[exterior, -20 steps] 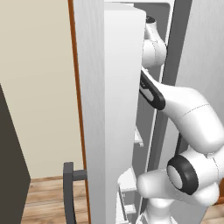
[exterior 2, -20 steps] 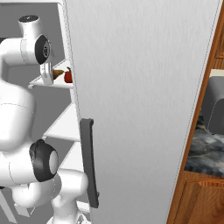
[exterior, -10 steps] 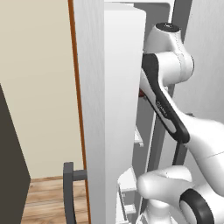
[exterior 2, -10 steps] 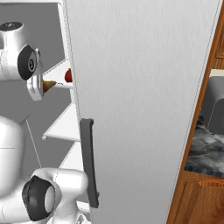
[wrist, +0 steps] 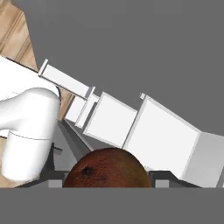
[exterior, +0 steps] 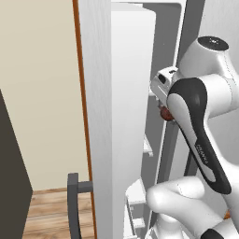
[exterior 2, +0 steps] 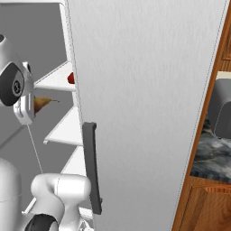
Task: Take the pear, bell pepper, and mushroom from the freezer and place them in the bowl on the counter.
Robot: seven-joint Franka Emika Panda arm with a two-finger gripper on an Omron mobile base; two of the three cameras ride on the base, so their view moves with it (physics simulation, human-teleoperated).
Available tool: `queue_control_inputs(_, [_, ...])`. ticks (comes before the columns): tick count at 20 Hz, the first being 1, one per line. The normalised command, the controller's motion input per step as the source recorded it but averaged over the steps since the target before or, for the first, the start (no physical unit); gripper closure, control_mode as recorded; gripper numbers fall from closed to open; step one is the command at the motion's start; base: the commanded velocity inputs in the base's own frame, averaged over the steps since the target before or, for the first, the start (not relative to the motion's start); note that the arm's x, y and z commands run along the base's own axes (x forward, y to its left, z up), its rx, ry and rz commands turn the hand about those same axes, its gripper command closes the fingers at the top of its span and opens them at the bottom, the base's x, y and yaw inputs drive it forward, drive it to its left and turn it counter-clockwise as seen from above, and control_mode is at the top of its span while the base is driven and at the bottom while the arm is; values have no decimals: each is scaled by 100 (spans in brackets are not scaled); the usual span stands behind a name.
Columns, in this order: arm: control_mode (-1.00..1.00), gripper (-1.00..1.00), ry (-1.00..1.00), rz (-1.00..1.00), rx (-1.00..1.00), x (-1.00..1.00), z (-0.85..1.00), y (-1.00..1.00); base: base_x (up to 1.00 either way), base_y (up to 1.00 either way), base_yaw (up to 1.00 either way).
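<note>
The fingers [exterior 2: 35,104] clench the pear [exterior 2: 41,103], stem pointing toward the freezer [exterior 2: 58,81] shelves.

The white arm rises in a tall bend, its dark-jointed forearm angling up to the wrist. The hand [exterior 2: 39,104] hangs below the wrist, angled downward, fingers closed on a brown pear [wrist: 107,168] that juts out just past the fingertips.
</note>
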Motion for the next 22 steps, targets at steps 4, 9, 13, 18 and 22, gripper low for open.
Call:
queue_control_inputs(4, [-100, 100, 0, -7, -2, -10, -9, -19, 0, 0, 0])
queue_control_inputs(9, [-100, 100, -2, -11, 0, -19, -6, -31, 0, 0, 0])
queue_control_inputs(13, [-100, 100, -1, -11, 0, -29, -1, -32, 0, 0, 0])
queue_control_inputs(18, [-100, 100, 0, -7, 0, -2, -28, -21, 0, 0, 0])
queue_control_inputs(22, [-100, 100, 0, -3, 2, 0, -37, -19, 0, 0, 0])
